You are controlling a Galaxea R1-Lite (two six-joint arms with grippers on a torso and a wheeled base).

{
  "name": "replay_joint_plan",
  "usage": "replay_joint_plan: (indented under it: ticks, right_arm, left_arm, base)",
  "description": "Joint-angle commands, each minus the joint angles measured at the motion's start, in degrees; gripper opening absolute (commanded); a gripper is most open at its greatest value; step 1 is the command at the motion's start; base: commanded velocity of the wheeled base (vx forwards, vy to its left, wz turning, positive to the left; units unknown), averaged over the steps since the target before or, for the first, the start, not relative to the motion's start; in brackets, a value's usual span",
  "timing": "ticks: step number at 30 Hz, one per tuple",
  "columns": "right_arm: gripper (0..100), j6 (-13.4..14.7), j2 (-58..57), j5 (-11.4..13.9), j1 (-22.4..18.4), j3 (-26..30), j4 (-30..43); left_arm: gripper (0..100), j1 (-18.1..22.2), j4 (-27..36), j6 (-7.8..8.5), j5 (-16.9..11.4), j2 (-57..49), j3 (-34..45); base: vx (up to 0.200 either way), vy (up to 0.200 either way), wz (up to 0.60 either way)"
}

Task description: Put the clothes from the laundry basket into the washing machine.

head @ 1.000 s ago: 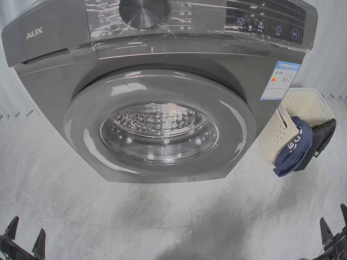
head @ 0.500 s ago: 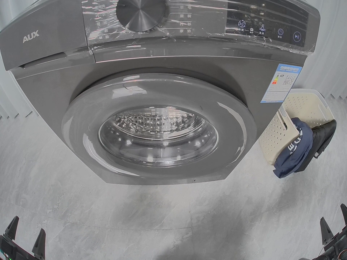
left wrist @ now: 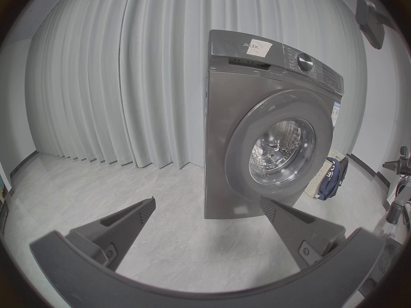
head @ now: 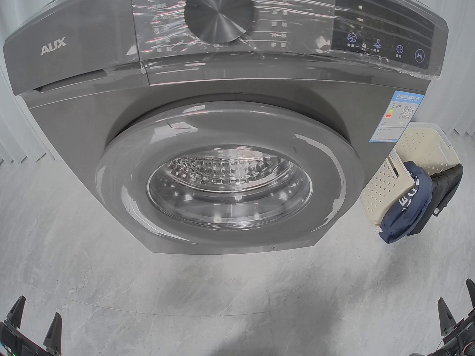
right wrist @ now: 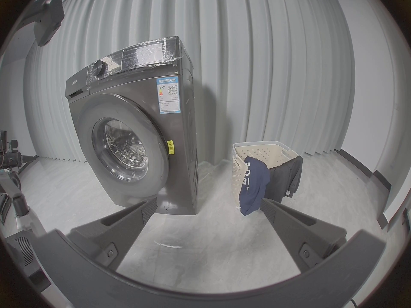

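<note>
The washing machine [head: 316,100] stands right before the robot and its round door [head: 123,174] is shut, so in my judgement the step in hand is to open this door before any cloth is touched. The laundry basket [head: 430,142] stands on the floor just beside the machine, at the robot's right. Two clothes hang over its front rim, a dark blue one [head: 408,206] and a black one [head: 445,184], touching each other and partly outside the basket. The left gripper [head: 37,310] and the right gripper [head: 455,295] are both low and near the robot, well apart from the machine and the basket. The fingers of each are spread wide and hold nothing. To do the step well, I think the robot should come nearer and stay square to the door, then take the door at the edge away from its hinge (I cannot tell from here where the handle recess is, so this must be checked first). The pull should follow the arc of the door, not go straight back, and the door should end fully open. If it swings toward the right it may hit the basket, so the pull should be slow there.
</note>
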Motion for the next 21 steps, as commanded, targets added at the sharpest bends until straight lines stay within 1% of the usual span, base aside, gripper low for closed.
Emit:
replay_joint_plan:
  ticks: [1,3,7,10,11,12,13,14,16,18,19,21]
  right_arm:
    - [100,0.0,-0.4,0.0,0.0,1.0,0.0]
    - [100,0.1,-0.4,0.0,0.1,1.0,0.0]
    - [100,0.7,-0.5,-0.1,0.0,1.0,0.1]
    - [100,0.4,-0.6,-0.3,0.0,0.9,-1.0]
    - [100,0.1,-0.2,0.0,-0.2,-4.6,-3.1]
    - [100,0.1,1.6,0.0,0.0,-7.9,-3.5]
    - [100,0.0,3.8,-0.1,0.1,-9.4,-3.4]
    - [100,0.0,7.4,0.3,0.2,-10.4,-3.0]
    - [100,0.0,13.0,1.7,0.6,-9.6,-3.8]
    - [100,1.2,20.8,4.2,2.8,-8.7,-4.6]
    - [100,2.6,23.8,4.9,3.7,-8.7,-5.7]
    - [100,6.9,29.8,6.1,5.7,-9.7,-9.1]
  left_arm:
    - [100,0.0,0.0,-0.02,0.0,-0.7,0.8]
    - [100,0.0,0.0,-0.02,0.0,-0.7,0.8]
    - [100,0.0,0.0,-0.02,0.0,-0.7,0.8]
    - [100,0.0,0.0,-0.02,0.0,-0.7,0.8]
    - [100,0.0,0.0,-0.02,0.0,-0.8,0.8]
    - [100,0.0,0.0,-0.02,0.0,-0.7,0.8]
    - [100,0.0,0.0,-0.02,0.0,-0.8,0.8]
    - [100,0.0,0.0,-0.02,0.0,-0.7,0.8]
    - [100,0.0,0.0,-0.02,0.0,-0.7,0.8]
    - [100,0.0,0.0,-0.02,0.0,-0.7,0.8]
    - [100,0.0,0.0,-0.02,0.0,-0.7,0.8]
    - [100,0.0,0.0,-0.02,0.0,-0.7,0.8]
  base:
    - [0.200,0.000,0.00]
    - [0.200,0.000,0.00]
    - [0.000,0.000,0.00]
    - [0.000,0.000,0.00]
    - [0.000,0.000,0.00]
    - [0.000,0.000,0.00]
    - [0.000,0.000,0.00]
    - [0.000,0.000,0.00]
    - [0.000,0.000,0.00]
    - [0.000,0.000,0.00]
    - [0.000,0.000,0.00]
    - [0.000,0.000,0.00]
